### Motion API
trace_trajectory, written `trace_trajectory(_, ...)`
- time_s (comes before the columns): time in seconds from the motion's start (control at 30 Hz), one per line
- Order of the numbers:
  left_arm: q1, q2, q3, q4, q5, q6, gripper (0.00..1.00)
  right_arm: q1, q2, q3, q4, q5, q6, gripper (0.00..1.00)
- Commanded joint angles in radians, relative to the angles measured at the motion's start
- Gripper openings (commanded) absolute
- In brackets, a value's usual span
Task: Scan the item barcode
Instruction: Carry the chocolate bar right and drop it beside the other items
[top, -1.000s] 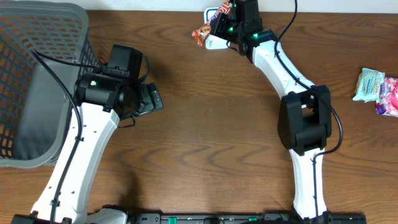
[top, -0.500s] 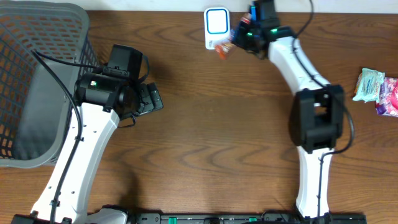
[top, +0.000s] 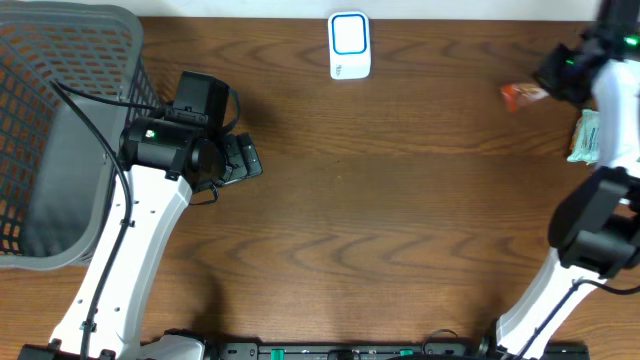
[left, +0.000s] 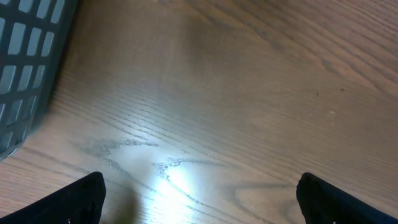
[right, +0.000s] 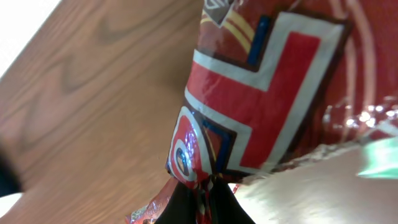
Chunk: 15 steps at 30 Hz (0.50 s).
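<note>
Glossy, seemingly foil packet (right: 249, 106); matt wood table (top: 400, 200)

Your overhead view looks straight down over most of the table (top: 400, 220), your left wrist view looks steeply down on wood beside the basket (left: 25, 68), both sharing that corner, your right wrist view presses close against the red packet (right: 261, 99).

**Twin arms: white links, black joints**
The left arm (top: 140, 240) and right arm (top: 540, 295) have rounded white link shells joined by boxy black joint housings (top: 165, 150). A green indicator light (top: 152, 133) glows on each arm. Thin black cables (top: 124, 195) run along the links. The left hand (top: 240, 158) has matte black fingers (left: 84, 199).
</note>
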Motion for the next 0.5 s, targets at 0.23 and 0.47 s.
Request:
trace_trajectory(0.23, 0.003, -0.005, 0.007, -0.004, -0.009, -0.013, 0.98, -0.135, -0.004, 0.005, 0.012, 0.279, -0.124, 0.06)
trace_trajectory(0.47, 0.003, -0.005, 0.007, -0.004, -0.009, -0.013, 0.98, -0.166, -0.005, 0.006, -0.026, 0.259, -0.124, 0.84)
